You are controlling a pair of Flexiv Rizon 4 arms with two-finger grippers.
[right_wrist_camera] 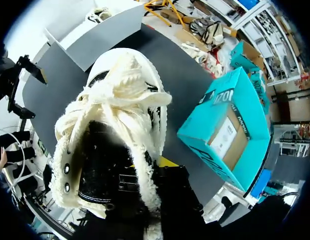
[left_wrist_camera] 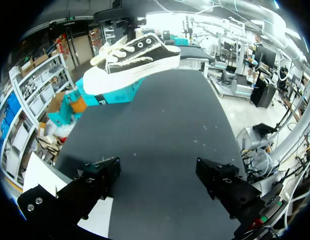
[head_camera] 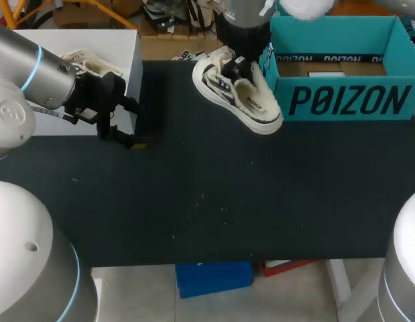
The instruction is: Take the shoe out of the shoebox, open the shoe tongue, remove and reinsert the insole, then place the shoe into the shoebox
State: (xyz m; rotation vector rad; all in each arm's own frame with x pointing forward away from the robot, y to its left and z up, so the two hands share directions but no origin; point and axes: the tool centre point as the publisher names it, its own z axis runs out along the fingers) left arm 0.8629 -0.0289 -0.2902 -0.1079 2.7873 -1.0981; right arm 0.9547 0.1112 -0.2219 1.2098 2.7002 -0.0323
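A black-and-cream sneaker (head_camera: 237, 90) with fuzzy cream laces and trim hangs tilted above the black table, just left of the teal shoebox (head_camera: 341, 100). My right gripper (head_camera: 239, 67) comes down from the far side and is shut on the shoe's opening. In the right wrist view the shoe (right_wrist_camera: 119, 115) fills the space ahead of the gripper (right_wrist_camera: 157, 170), with the open shoebox (right_wrist_camera: 230, 125) beside it. My left gripper (head_camera: 120, 136) stands open and empty at the table's left, far from the shoe (left_wrist_camera: 134, 62). Its fingers (left_wrist_camera: 89, 185) are spread wide.
A white box (head_camera: 113, 47) sits at the back left corner, right behind my left gripper. The shoebox holds brown paper and a white card. Bare black tabletop (head_camera: 227, 194) stretches from the middle to the front edge.
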